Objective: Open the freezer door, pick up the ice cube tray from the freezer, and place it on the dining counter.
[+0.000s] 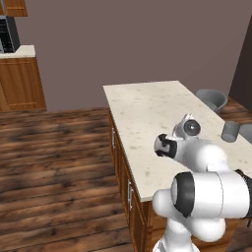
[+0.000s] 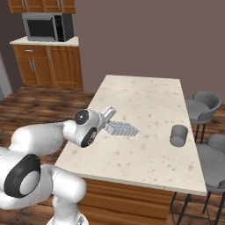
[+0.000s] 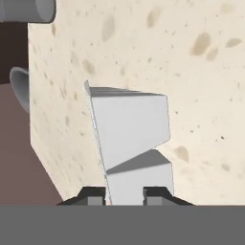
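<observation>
Closest to the lens, the end effector grips the ice cube tray, one dark fingertip on each side of its near end. From the right base view, the ice cube tray sits low over the table, on the robot's side of its cream speckled top; contact cannot be told. Farther right stands a grey cup, with grey chairs beyond the edge.

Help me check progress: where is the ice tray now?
In the right base view, the ice tray sits over the dining counter just left of its middle, at the gripper, left of the grey cup.
</observation>
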Available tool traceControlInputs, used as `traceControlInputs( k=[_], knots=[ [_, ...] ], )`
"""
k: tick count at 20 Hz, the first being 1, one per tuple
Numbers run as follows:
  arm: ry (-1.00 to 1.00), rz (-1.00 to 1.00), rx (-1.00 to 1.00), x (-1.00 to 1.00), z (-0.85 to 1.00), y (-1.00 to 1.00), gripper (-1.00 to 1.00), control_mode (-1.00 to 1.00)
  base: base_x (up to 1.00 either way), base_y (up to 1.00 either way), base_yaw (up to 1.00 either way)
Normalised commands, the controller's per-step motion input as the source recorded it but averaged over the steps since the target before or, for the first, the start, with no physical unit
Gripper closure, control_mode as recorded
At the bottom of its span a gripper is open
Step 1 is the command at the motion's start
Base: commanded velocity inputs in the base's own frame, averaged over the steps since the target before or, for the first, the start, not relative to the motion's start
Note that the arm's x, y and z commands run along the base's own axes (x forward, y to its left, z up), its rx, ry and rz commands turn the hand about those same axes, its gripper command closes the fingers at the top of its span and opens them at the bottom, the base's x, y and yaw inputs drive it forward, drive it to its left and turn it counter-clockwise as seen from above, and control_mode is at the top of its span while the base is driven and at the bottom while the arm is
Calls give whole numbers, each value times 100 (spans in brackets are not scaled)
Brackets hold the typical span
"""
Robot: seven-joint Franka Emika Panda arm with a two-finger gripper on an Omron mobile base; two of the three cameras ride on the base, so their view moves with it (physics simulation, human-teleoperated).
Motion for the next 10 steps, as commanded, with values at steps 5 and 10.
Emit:
traceControlInputs(
  k=[5, 10],
  knots=[
    [0, 0, 1, 54, -42, -31, 100, -100, 0, 0, 0],
    [8, 0, 2, 36, -19, -14, 100, -100, 0, 0, 0]
  ],
)
